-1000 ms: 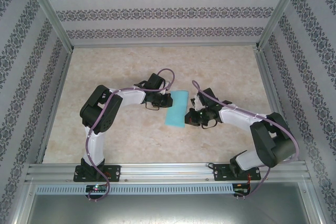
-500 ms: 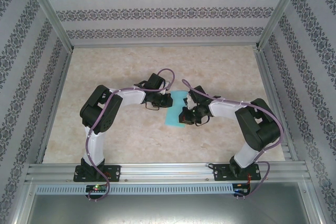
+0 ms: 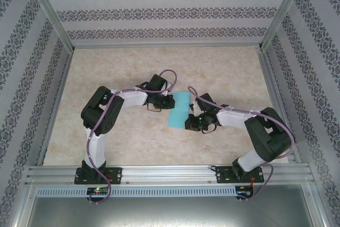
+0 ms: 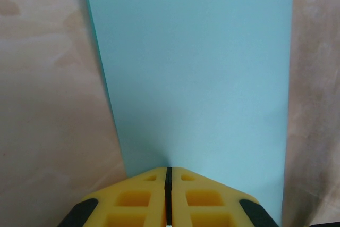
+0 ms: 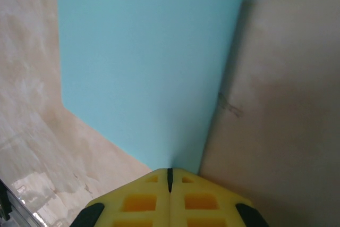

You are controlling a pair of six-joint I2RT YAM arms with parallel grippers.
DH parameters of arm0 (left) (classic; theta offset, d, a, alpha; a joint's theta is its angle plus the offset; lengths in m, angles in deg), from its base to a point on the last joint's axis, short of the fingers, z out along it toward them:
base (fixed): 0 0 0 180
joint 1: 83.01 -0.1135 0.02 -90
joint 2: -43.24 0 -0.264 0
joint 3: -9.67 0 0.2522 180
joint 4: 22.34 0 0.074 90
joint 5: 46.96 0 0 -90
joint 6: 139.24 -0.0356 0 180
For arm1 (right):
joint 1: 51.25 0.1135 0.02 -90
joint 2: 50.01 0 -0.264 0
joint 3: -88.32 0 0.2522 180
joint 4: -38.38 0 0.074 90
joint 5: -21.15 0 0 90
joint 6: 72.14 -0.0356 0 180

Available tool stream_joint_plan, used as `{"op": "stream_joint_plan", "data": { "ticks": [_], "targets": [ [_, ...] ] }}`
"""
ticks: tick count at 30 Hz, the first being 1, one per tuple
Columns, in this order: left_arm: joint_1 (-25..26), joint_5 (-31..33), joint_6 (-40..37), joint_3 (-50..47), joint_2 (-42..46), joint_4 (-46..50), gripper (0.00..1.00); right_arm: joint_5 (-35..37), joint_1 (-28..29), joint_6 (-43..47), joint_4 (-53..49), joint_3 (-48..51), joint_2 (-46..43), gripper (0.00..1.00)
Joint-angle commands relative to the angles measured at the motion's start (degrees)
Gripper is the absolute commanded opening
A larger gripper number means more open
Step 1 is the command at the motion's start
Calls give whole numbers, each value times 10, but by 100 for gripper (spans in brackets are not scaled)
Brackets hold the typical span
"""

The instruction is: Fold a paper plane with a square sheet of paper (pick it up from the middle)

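The square sheet of paper (image 3: 178,108), turquoise-blue, lies flat on the table as an upright narrow rectangle, not in the shape of a paper plane. My left gripper (image 3: 171,102) is shut, its yellow tips (image 4: 168,169) resting on the paper (image 4: 196,73) near its left long edge. My right gripper (image 3: 187,122) is shut too. Its tips (image 5: 170,170) sit on the paper (image 5: 149,62) close to the near right corner. Neither pair of jaws has paper between them.
The beige marbled table top (image 3: 127,67) stretches all round the sheet. Aluminium rails (image 3: 164,171) run along the near edge, and patterned walls close in the left, right and back.
The right gripper moved left over the paper, then back a little toward the near right corner, and its elbow swung. The left arm and the paper stayed where they were.
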Motion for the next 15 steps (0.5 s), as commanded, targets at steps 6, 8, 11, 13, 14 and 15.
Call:
{"op": "stream_joint_plan", "data": {
  "ticks": [6,8,11,13,14,15],
  "targets": [
    [-7,63,-21,-26,-59,106,11,6,-6,-9,-84,-2,-47,1],
    [-7,61,-21,-25,-59,107,11,-8,-11,-28,-54,-16,-58,1],
    [-7,61,-21,-24,-59,106,11,-10,-19,-45,-18,-42,-45,1],
    [-7,60,-21,-24,-59,106,11,-7,-25,-50,1,-60,-22,1],
    [-7,60,-20,-24,-59,106,11,-7,-26,-50,6,-69,-7,1],
    [-7,59,-20,-23,-60,106,11,-5,-26,-48,9,-82,10,2]
  ]
}}
